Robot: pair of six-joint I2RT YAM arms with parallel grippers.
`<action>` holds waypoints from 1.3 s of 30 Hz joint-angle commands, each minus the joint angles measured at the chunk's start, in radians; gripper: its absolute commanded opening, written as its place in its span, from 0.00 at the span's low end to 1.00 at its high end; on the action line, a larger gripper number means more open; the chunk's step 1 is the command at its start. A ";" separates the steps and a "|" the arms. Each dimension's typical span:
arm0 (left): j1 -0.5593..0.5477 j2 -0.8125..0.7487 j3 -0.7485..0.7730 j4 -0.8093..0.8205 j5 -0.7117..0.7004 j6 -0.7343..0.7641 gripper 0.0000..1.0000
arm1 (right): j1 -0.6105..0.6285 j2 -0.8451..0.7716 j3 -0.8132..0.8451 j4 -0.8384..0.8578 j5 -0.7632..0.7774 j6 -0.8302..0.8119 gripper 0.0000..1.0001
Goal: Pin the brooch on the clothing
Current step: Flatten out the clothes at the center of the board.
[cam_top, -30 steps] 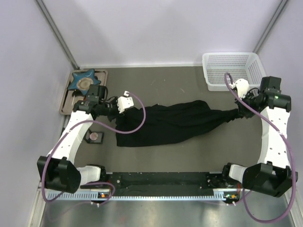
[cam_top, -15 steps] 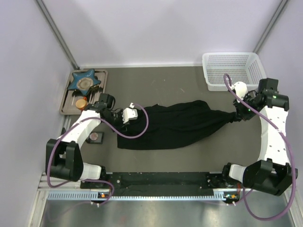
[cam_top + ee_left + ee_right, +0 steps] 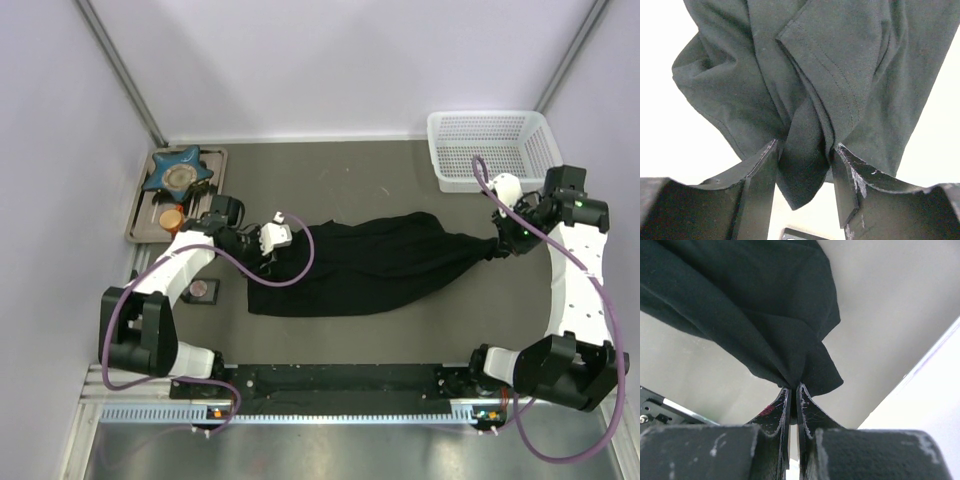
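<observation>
The right hand (image 3: 794, 387) clenches the clothing (image 3: 370, 265) at its 3 o'clock end, likely to stretch it flat on the bench (image 3: 350, 180), while the left hand (image 3: 805, 150) stands released around a slack 9 o'clock fold, with the brooch (image 3: 203, 290) lying at 8 o'clock.

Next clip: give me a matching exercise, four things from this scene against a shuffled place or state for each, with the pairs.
1. left gripper
2. right gripper
3. white basket
4. blue star dish

a. far right corner
b. clamped shut on the T-shirt
c. on the tray, far left
d. jaws parted, a T-shirt fold between them

Pairs: 1-d, 2-b, 3-a, 4-c
</observation>
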 commanded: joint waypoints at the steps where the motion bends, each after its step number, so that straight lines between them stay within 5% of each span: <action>1: -0.003 -0.043 0.007 0.052 -0.026 -0.031 0.52 | -0.012 -0.019 -0.014 0.007 -0.007 -0.010 0.00; 8: -0.002 -0.056 0.013 0.021 -0.062 -0.002 0.47 | -0.012 -0.020 -0.022 0.005 -0.010 -0.006 0.00; 29: -0.002 -0.070 0.044 0.023 -0.078 -0.004 0.58 | -0.012 -0.022 -0.037 -0.001 -0.005 -0.006 0.00; 39: 0.001 -0.096 0.087 -0.025 -0.057 0.004 0.24 | -0.012 -0.023 -0.028 -0.003 -0.004 -0.004 0.00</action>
